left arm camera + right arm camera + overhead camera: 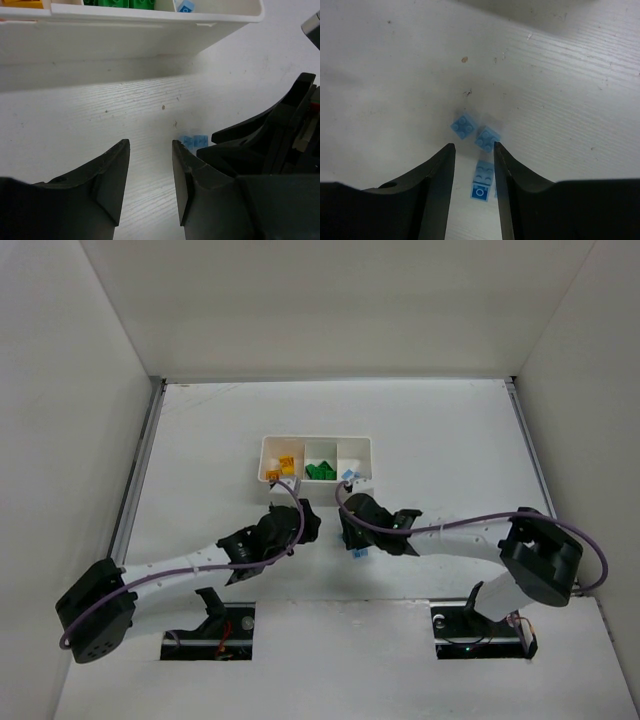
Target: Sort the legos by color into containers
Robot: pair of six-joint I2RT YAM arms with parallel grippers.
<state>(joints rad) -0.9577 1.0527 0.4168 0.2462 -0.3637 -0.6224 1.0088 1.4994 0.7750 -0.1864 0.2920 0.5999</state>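
Note:
The white three-compartment tray (315,445) holds yellow-orange bricks (285,468) on the left, green bricks (321,472) in the middle and light blue bricks (349,476) on the right. Four light blue bricks lie on the table: two (463,125) (487,138) just past my right gripper's tips, one (484,177) between its jaws and one partly hidden by its right finger. My right gripper (474,150) is open and low over them, seen from above (352,543). My left gripper (150,145) is open and empty, just left of the blue bricks (194,141).
The tray's near wall (150,17) stands just beyond my left gripper (307,520). My right gripper's black fingers (270,135) crowd the right of the left wrist view. White walls enclose the table on three sides.

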